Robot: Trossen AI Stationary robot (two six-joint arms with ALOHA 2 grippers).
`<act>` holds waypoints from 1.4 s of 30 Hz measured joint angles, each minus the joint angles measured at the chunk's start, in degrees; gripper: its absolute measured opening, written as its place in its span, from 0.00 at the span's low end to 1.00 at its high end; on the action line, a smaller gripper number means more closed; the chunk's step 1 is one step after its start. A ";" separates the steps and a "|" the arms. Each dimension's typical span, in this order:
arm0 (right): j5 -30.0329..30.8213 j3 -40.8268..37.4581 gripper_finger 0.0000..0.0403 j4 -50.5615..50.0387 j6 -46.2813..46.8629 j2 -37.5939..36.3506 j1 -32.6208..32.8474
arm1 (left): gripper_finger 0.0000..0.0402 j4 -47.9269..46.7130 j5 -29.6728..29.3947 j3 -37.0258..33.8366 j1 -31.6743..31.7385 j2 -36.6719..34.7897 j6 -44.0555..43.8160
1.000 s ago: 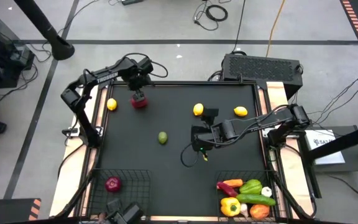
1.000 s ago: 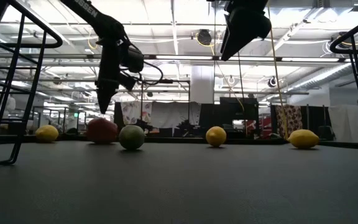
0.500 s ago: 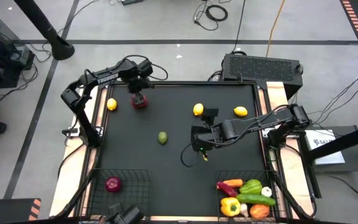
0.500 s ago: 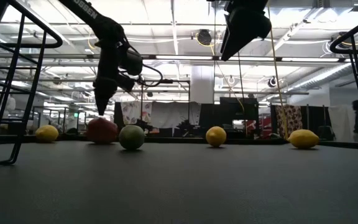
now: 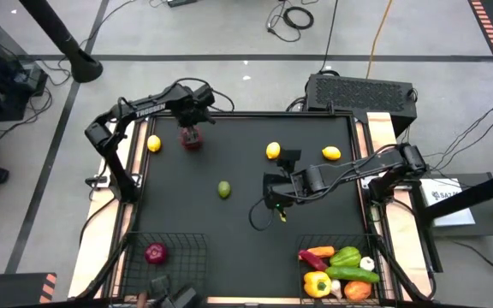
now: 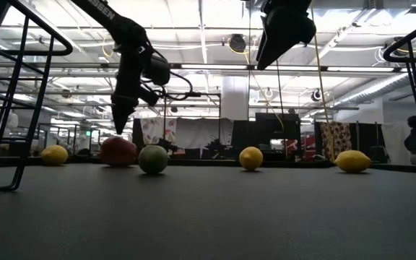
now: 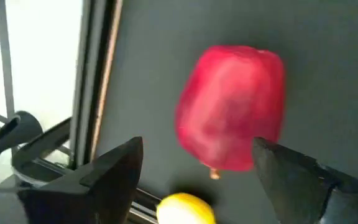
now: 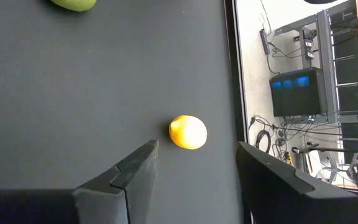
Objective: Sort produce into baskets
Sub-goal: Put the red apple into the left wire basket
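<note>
Apple [image 7: 232,115] (red) lies on the mat between the left gripper's [image 7: 197,171] parted jaws — ungrasped — right gripper [image 8: 194,165] likewise released.

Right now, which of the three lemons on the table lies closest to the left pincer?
The lemon at the table's left edge, beside the red apple under the left pincer. The other two lemons lie on the right half.

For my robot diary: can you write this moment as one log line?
left gripper: open over apple | right gripper: open, idle mid-table | loose: three lemons, lime
</note>
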 joint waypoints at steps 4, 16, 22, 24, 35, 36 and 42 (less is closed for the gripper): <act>0.00 0.00 0.51 0.00 0.00 0.00 0.00 | 0.75 0.46 2.77 0.00 2.51 -0.02 0.86; 0.00 0.00 0.51 0.00 -0.13 0.00 0.00 | 0.75 -1.76 13.62 0.00 4.62 -0.02 2.55; 0.00 0.00 0.51 0.00 -0.13 0.00 0.00 | 0.75 -4.47 18.17 0.00 4.43 -0.02 2.54; 0.00 0.00 0.51 0.00 -0.13 0.00 0.00 | 0.75 -5.60 19.01 0.00 4.19 -0.02 2.53; 0.00 0.00 0.51 -0.02 -0.13 0.00 0.00 | 0.75 -3.25 13.10 0.00 1.51 -0.02 3.84; 0.00 0.00 0.51 -0.02 -0.11 0.00 0.00 | 0.75 -2.48 13.09 0.00 1.60 -0.02 3.93; -1.40 0.00 0.51 -0.04 -0.09 0.01 -0.01 | 0.75 -1.91 13.68 0.02 3.18 0.75 3.78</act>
